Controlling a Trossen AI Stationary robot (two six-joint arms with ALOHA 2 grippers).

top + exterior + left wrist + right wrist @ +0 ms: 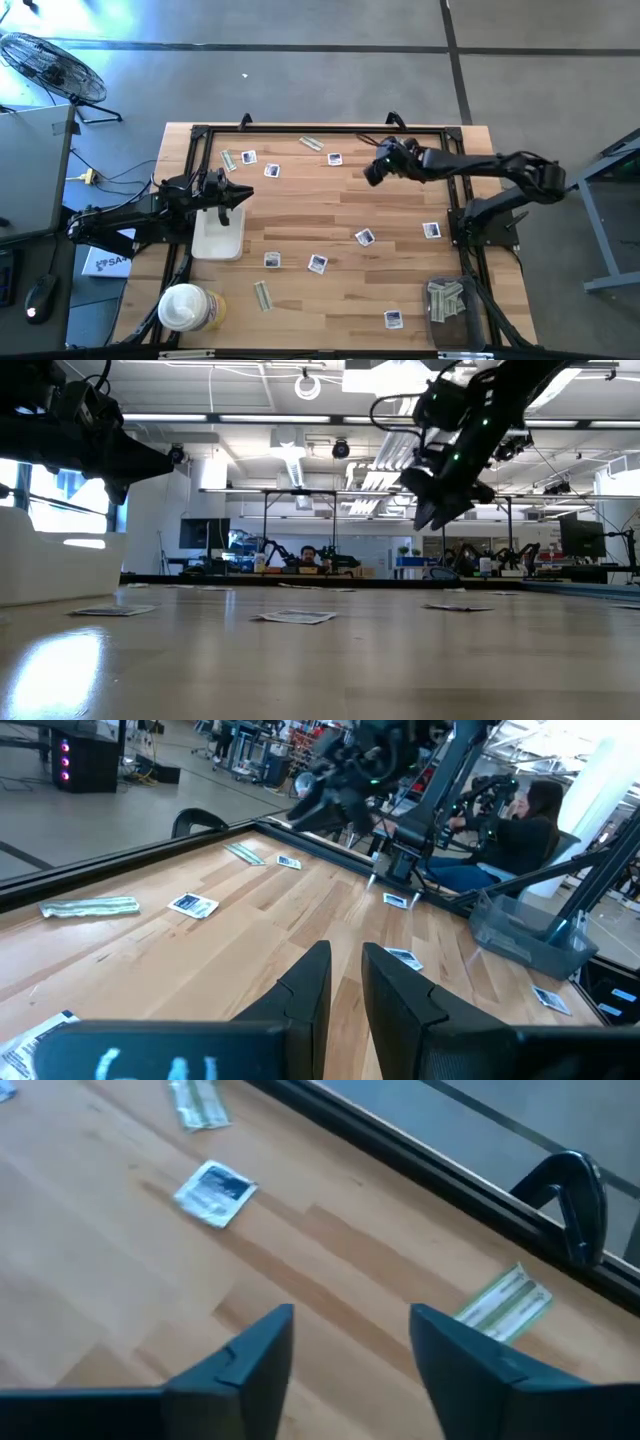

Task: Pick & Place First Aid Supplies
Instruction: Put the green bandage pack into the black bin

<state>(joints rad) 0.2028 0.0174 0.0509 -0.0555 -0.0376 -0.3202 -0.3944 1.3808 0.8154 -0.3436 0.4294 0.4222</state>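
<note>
Several square white packets lie spread on the wooden table, among them ones at the back left (271, 170), at the back middle (334, 158) and in the centre (365, 237). Grey-green strips lie at the back (311, 143) and front left (262, 295). My right gripper (372, 175) hangs open and empty above the back of the table. In the right wrist view its fingers (250, 1355) frame bare wood, with a white packet (215, 1190) and a strip (505, 1302) beyond. My left gripper (237, 190) hovers over the white tray (218, 240), fingers (310, 990) a narrow gap apart, holding nothing.
A round white-lidded tub (185, 308) stands at the front left. A dark bin (447, 302) at the front right holds several strips. Black rails and clamps (575, 1205) edge the table. A person (520, 820) sits beyond the far side.
</note>
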